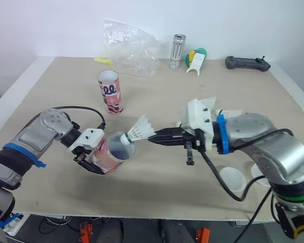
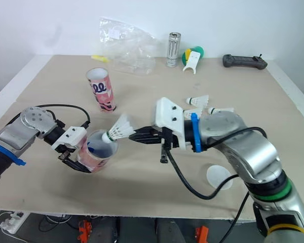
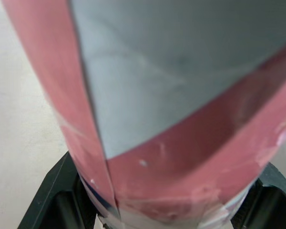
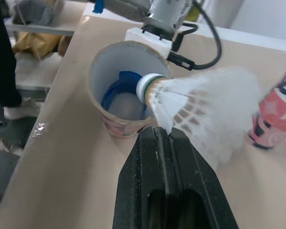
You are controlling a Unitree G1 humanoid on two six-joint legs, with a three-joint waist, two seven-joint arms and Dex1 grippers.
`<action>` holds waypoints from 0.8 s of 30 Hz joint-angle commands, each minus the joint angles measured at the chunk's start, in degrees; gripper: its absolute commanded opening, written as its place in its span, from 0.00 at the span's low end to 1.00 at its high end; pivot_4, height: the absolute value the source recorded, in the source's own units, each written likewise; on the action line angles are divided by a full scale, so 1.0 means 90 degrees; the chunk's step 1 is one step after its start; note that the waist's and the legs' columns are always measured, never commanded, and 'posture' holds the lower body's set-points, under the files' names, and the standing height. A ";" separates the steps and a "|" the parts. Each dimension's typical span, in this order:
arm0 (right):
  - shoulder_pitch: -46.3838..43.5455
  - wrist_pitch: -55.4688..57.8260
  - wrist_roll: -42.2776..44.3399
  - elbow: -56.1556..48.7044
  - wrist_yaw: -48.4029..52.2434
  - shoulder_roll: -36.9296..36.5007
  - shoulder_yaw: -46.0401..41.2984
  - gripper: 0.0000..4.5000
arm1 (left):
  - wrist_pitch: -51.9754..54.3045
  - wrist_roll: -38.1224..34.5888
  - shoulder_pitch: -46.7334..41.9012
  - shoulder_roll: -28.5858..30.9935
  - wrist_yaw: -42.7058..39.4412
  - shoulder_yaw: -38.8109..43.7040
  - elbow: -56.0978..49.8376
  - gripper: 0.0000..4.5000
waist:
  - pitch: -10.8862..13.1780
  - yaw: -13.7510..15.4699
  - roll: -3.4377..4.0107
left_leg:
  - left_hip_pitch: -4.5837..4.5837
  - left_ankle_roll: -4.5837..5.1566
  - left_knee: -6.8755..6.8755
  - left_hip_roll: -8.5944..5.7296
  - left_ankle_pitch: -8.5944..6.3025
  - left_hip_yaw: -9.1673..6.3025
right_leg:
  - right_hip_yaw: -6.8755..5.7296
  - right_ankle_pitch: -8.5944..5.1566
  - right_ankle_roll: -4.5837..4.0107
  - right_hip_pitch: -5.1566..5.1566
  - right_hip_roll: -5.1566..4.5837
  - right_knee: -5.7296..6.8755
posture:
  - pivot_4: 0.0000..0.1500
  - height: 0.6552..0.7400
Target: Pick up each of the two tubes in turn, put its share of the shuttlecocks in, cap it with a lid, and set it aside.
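Found the left end effector [image 1: 93,163] at lower left of the head views, closed around a pink tube [image 1: 116,151], with black fingers [image 3: 52,205] pressed against both sides of the tube wall. Saw the tube tilted, open mouth turned toward the right arm; could not tell whether its lower end touched the surface [image 1: 157,202]. Noted something blue deep inside the mouth in the right wrist view. Found the right end effector [image 1: 153,137] near frame centre, jaws narrow and pinched on the feather skirt of a shuttlecock [image 1: 139,129]. Saw the cork tip with its green band right at the rim of the tube's mouth, the feathers fanned out behind and outside it. Spotted a second tube [image 1: 110,91], pink with a white rim, standing upright above and left of the held one, well apart from it. Noted three loose shuttlecocks [image 2: 197,100] lying on the surface just beyond the right forearm, and two white lids [image 1: 231,178] lying flat at lower right near the front edge. Along the back edge, noted a crumpled clear plastic bag [image 1: 131,48], an upright can [image 1: 177,51] and a dark controller [image 1: 247,63] at upper right.
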 commanded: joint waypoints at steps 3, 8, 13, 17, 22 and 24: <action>-0.0432 -0.0238 -0.0351 0.0181 0.0670 0.0098 0.0372 0.15 | 0.0116 0.0102 0.0064 0.0050 0.0013 -0.0055 -0.0064 0.63 | 0.0000 0.0016 -0.0001 | -0.0001 0.0000 -0.0001 0.0001 0.0000 -0.0003 | -0.0004 -0.0002 0.0000 0.0000 0.0000 0.0002 | 1.00 1.00; -0.0550 -0.0042 -0.0136 0.0224 0.0879 0.0198 0.0173 0.65 | 0.0181 0.0085 0.0105 0.0088 0.0013 -0.0017 -0.0152 0.63 | 0.0000 0.0012 0.0000 | 0.0000 0.0000 0.0000 0.0002 0.0000 -0.0003 | -0.0005 0.0000 -0.0002 -0.0002 0.0002 0.0004 | 1.00 1.00; -0.0023 0.0624 0.0727 -0.0004 0.0372 0.0104 -0.1050 0.85 | 0.0235 0.0062 0.0196 0.0166 0.0013 0.0028 -0.0285 0.63 | 0.0000 0.0021 -0.0001 | -0.0007 0.0000 -0.0002 0.0002 0.0000 -0.0003 | -0.0006 -0.0003 -0.0001 -0.0002 0.0001 0.0003 | 1.00 1.00; 0.1698 0.0657 0.0476 -0.0175 -0.0505 -0.0213 -0.2521 0.85 | 0.0289 0.0048 0.0328 0.0224 0.0013 0.0121 -0.0396 0.63 | -0.0014 0.0100 -0.0024 | -0.0012 0.0010 -0.0003 0.0004 -0.0007 -0.0003 | -0.0025 -0.0015 -0.0017 0.0003 -0.0003 0.0003 | 1.00 1.00; 0.3451 -0.0163 -0.0384 0.0326 -0.1053 -0.0213 -0.3390 0.85 | 0.0315 0.0074 0.0439 0.0257 0.0013 0.0178 -0.0469 0.63 | -0.0010 0.0104 -0.0015 | -0.0006 0.0020 -0.0008 0.0005 -0.0013 -0.0002 | -0.0023 -0.0022 -0.0018 -0.0002 0.0003 0.0007 | 1.00 1.00; 0.3599 -0.0336 -0.0427 0.0712 -0.1175 -0.0070 -0.3534 0.85 | 0.0324 0.0075 0.0454 0.0255 0.0013 0.0180 -0.0492 0.63 | -0.0010 0.0082 -0.0015 | -0.0001 0.0020 -0.0004 0.0007 -0.0012 0.0000 | -0.0021 -0.0018 -0.0016 0.0002 0.0004 0.0007 | 1.00 1.00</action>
